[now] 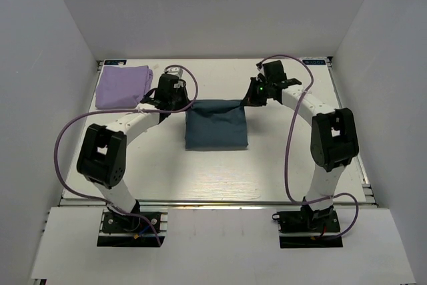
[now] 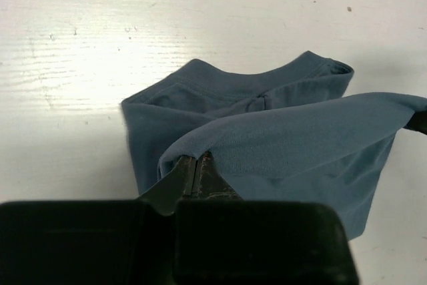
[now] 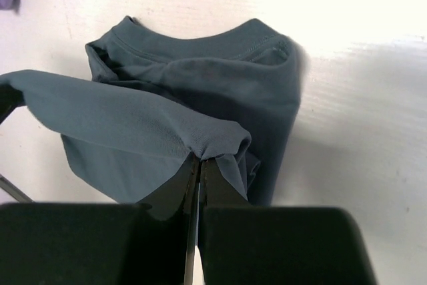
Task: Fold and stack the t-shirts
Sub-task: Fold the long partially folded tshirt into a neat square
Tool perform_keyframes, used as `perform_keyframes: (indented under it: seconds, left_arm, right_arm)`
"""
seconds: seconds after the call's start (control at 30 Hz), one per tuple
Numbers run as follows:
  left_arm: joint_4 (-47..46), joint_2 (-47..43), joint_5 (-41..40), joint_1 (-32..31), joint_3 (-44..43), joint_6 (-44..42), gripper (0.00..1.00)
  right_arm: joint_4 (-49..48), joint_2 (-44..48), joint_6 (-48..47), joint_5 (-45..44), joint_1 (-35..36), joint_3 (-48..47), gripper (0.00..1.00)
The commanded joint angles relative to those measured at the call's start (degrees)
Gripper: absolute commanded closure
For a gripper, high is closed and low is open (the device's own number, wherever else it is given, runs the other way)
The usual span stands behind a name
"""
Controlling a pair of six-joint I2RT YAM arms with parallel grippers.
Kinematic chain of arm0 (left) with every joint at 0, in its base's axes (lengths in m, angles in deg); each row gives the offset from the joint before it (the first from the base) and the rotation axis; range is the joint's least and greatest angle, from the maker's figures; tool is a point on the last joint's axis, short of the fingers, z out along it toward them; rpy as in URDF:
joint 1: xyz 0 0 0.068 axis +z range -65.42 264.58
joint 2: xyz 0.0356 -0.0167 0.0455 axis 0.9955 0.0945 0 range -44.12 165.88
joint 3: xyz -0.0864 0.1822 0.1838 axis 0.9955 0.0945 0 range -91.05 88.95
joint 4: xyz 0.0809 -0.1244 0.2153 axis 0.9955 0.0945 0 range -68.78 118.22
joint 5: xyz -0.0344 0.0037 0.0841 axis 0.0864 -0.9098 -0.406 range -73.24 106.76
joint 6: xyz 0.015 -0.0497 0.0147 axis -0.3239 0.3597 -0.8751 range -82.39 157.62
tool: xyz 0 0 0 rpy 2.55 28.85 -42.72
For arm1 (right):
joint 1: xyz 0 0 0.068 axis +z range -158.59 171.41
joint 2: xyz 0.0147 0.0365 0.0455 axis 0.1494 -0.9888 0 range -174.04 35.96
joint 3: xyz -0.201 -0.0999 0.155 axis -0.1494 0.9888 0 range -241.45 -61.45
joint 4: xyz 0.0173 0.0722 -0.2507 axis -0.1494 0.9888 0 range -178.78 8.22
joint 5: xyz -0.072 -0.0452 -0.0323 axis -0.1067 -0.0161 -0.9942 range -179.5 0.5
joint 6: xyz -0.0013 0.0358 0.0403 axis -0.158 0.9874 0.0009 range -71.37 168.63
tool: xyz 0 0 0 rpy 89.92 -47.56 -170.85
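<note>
we pinch a raised edge of the slate-blue t-shirt [image 1: 215,131] with our left gripper [image 2: 195,163] and right gripper [image 3: 200,160]; the lavender t-shirt [image 1: 121,87] lies far left.

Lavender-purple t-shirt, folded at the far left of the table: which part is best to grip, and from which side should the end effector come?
Probably the near right corner of the lavender-purple folded cotton t-shirt, approached from the near right. It lies flat in the white table's far left corner, with walls close on its left and far sides, so only those open edges look reachable.
</note>
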Motion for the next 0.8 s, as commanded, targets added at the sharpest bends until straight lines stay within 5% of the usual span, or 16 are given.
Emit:
perform_keyframes:
  seconds: [0.0,0.17,0.2,0.23,0.27,0.3,0.4,0.6,0.77]
  left_arm:
    - [-1.3,2.1,1.3,1.7,-2.6,-1.1,1.00]
    - [-3.0,6.6,3.3,3.6,-3.8,-0.6,1.00]
    - [-3.0,7.4,3.3,3.7,-4.8,-0.6,1.00]
    - [-3.0,8.1,3.3,4.2,-5.5,-0.6,0.96]
    - [-3.0,8.8,3.3,4.7,-6.2,-0.6,0.34]
    - [-2.4,10.0,3.3,4.7,-7.8,-0.6,0.01]
    - [-0.2,11.2,4.7,5.5,-11.7,-1.1,0.00]
    - [-1.9,5.0,7.9,6.0,-7.2,-2.5,0.00]
    - [-9.8,1.3,20.4,4.6,-2.6,-4.4,0.00]
  right_arm:
    - [-1.4,-2.6,-0.8,2.7,-1.6,-4.3,1.00]
    - [-0.9,-6.2,0.0,3.3,-2.4,-6.8,1.00]
    - [-0.2,-7.8,0.0,3.7,-2.4,-7.4,0.98]
    - [0.2,-8.5,0.0,3.9,-2.9,-8.0,0.84]
    - [0.0,-9.2,-0.4,4.3,-2.8,-10.3,0.64]
    - [0.2,-9.6,-0.3,4.6,-3.0,-11.1,0.37]
    - [3.7,-12.3,-1.7,6.2,-3.6,-17.0,0.10]
    - [-3.3,-3.5,-1.1,6.0,-3.3,-7.4,0.10]
    - [-10.9,4.3,0.1,11.8,-2.6,4.2,0.10]
